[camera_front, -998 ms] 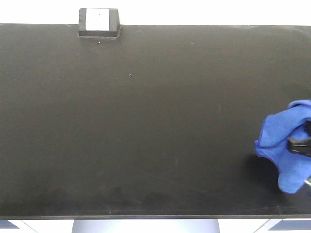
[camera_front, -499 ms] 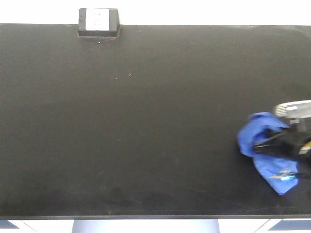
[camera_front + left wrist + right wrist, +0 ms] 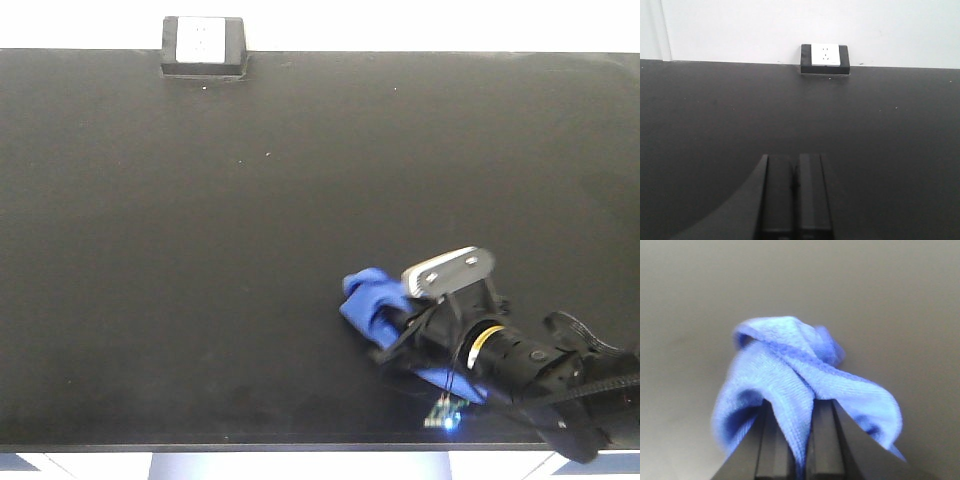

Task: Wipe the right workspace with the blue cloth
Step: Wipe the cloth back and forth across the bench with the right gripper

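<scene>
- Your right fingers (image 3: 771, 445) were pinching the blue cloth (image 3: 368, 300), with a fold of it clamped right in the gap between them in the right wrist view.
- That cloth was all bunched up and wrinkly, sitting down on the table (image 3: 200, 250) a bit right of the middle and near the front edge in the front view.
- Most of it stuck out ahead of the fingers toward the left, and a strip of blue showed under the right arm (image 3: 530, 365) too.
- Couldn't tell from these views whether it was pressed hard onto the table or only brushing it.
- Your left fingers (image 3: 780, 195) were pressed together, hanging over the table and pointing toward the white wall (image 3: 740, 25) at the back.
- The small black box (image 3: 203, 45) with the white face sat at the table's back edge against that wall, off to the left in the front view, well apart from the cloth and from both sets of fingers.
</scene>
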`<state>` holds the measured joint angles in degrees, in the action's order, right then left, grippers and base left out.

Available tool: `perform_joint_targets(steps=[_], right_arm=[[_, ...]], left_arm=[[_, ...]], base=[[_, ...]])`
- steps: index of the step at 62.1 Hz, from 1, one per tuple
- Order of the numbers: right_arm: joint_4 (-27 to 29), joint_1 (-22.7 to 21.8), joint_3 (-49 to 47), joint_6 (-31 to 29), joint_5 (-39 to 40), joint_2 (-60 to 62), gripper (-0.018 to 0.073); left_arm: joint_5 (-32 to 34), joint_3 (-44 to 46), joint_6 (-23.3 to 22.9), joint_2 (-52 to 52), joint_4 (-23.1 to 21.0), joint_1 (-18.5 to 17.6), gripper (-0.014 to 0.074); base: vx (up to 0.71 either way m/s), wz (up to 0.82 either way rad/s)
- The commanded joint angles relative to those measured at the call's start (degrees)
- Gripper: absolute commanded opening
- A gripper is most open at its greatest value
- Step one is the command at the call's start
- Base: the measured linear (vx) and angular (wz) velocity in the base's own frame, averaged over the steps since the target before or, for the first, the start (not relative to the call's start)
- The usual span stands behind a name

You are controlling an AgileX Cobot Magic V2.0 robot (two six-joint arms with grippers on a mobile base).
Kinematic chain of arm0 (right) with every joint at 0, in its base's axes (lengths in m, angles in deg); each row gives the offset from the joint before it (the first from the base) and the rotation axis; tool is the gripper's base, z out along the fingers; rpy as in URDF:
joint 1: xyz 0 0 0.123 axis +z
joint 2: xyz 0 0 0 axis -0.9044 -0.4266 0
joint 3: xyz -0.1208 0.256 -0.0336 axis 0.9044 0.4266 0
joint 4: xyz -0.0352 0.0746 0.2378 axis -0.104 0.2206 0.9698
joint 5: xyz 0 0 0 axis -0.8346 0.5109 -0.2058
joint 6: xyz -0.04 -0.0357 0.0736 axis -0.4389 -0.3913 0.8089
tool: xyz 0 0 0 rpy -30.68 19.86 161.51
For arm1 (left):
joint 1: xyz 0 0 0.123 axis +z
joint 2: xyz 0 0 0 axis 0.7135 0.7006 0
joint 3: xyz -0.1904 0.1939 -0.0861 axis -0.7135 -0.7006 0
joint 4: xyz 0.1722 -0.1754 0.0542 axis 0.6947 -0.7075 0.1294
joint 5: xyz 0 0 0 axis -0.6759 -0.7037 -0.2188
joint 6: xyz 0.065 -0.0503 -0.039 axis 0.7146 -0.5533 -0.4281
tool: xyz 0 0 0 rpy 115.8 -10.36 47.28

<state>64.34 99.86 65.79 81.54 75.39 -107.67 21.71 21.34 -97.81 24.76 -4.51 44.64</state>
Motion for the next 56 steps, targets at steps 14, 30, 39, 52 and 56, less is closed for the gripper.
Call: perform_joint_targets(steps=[14,30,39,52,56], right_arm=[[39.92,-12.44,-1.17,-37.94,8.21,4.08,0.0],[59.59,-27.46,-1.17,-56.39,15.74,4.08,0.0],[51.76,-29.32,-1.17,-49.75,10.01,4.08,0.0],[19.53,-23.67,-1.17,-18.21,0.28,4.08,0.0],[8.73,-20.29,-1.17,-6.36,1.65,4.08,0.0]], left_arm=[[4.61,-1.78,-0.49,-0.94,0.05,0.27,-0.0006],[4.61,-1.78,-0.49,-0.94,0.05,0.27,-0.0006],[4.61,-1.78,-0.49,-0.94,0.05,0.27,-0.0006],[4.61,-1.78,-0.49,-0.94,0.05,0.27,-0.0006],[4.61,-1.78,-0.49,-0.94,0.05,0.27,-0.0006]], base=[[0.0,0.0],[0.0,0.0],[0.0,0.0],[0.0,0.0],[0.0,0.0]])
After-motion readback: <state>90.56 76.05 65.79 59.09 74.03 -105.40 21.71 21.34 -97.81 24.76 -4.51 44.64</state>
